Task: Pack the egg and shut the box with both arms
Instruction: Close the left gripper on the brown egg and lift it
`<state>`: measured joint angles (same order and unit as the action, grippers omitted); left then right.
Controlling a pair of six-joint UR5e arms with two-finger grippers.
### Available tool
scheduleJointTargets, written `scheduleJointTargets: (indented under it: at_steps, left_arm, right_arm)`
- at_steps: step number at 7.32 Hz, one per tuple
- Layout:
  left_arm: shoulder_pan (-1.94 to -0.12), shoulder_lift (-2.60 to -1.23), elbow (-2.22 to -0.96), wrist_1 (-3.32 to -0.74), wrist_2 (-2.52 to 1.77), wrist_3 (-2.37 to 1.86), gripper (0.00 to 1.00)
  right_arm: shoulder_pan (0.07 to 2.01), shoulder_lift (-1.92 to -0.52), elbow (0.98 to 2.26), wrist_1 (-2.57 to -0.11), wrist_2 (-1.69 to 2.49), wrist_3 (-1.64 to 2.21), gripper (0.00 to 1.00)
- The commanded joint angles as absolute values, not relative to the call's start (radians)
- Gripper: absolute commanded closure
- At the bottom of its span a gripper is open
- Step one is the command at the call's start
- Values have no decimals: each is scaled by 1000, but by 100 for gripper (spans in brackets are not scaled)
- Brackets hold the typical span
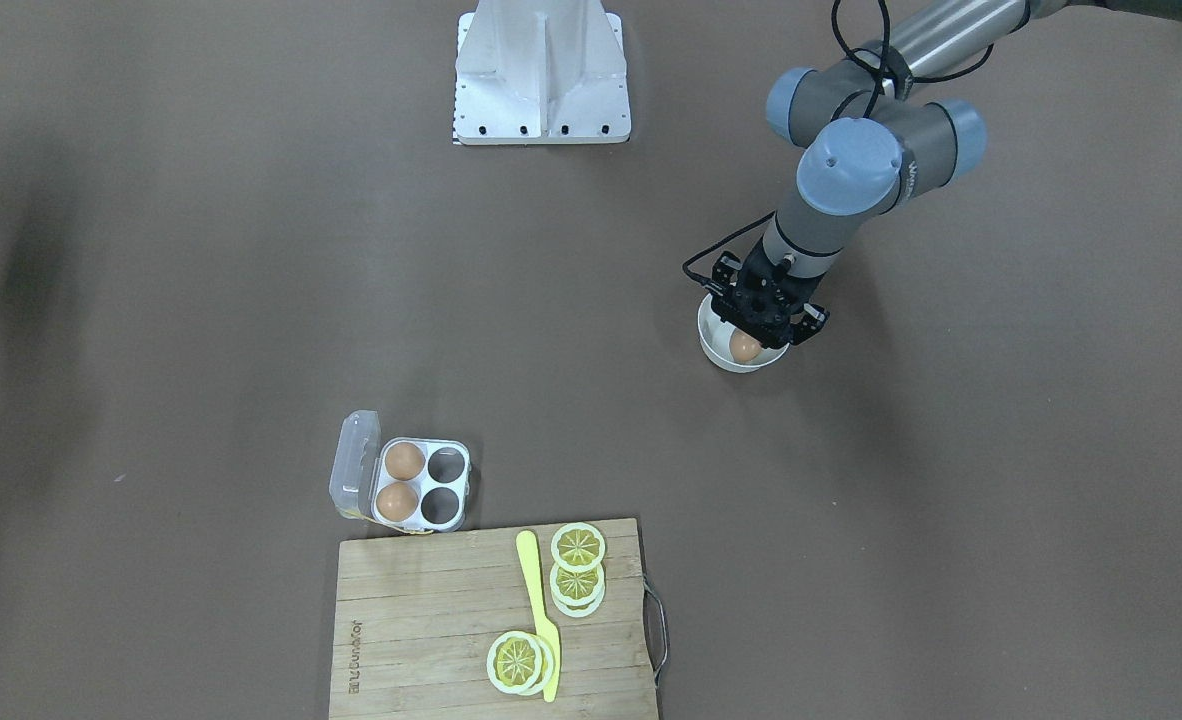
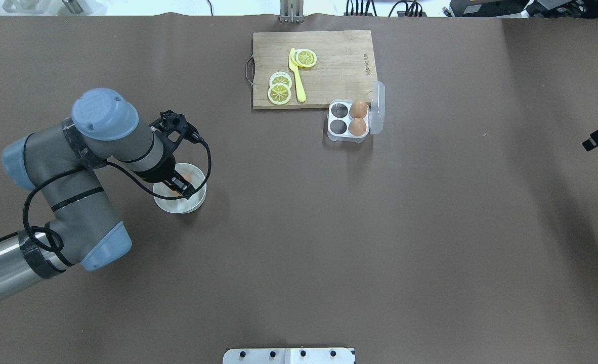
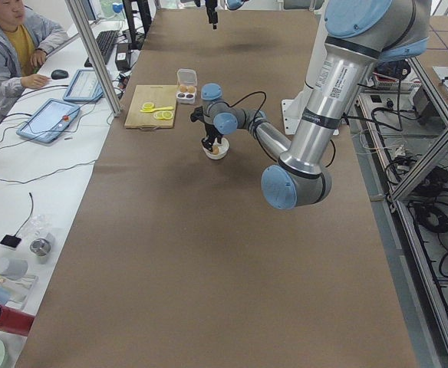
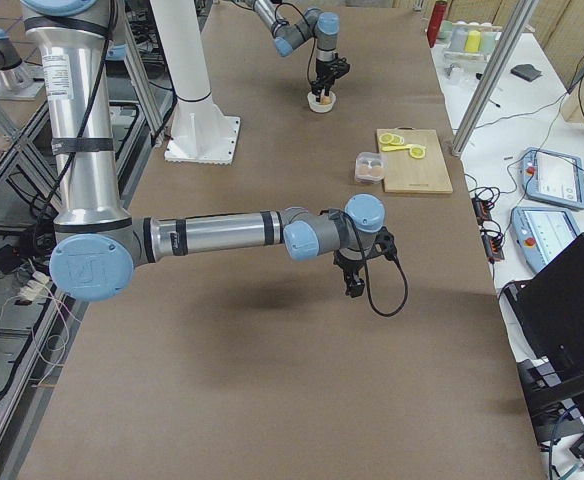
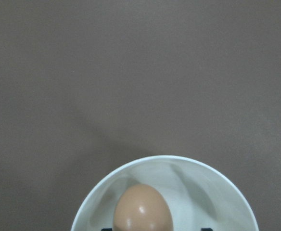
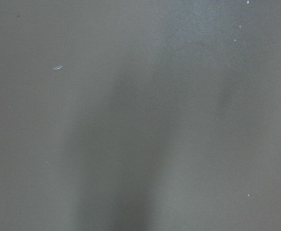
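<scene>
Smooth orange-brown egg sits in round white bowl, directly beneath left claw; fingers apart, straddling it, likely pre-grasp. White-grey four-cell box lies well away, lid open. Right claw: wide open, empty.

The left arm and right arm are silver-grey tubes with light-blue joint caps; a black cable loops along the left one's wrist.
</scene>
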<state>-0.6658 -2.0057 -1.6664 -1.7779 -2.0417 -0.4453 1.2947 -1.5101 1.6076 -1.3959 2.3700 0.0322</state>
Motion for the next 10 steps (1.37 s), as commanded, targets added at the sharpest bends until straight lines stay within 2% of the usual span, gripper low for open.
scheduleJointTargets:
  at_steps: [1,4,6,10]
  left_arm:
    - [-664,-2006,-1658,-1778,-2043,-442,37]
    - [-660,-2010,-1651,-1779,-2043,-443,40]
    - [-660,-2010,-1655,-1778,-2051,-451,100]
    - [-695,-2032,-1718,-1810,-2049,-459,100]
  right_arm:
    - [1295,-1511,1606,-1396,2370,32,0]
    - [1295,-1511,1606,-1396,2372,32,0]
    - [1295,-1511,1606,-1396,2372,32,0]
    - [1293,-1511,1606,-1396,2372,32,0]
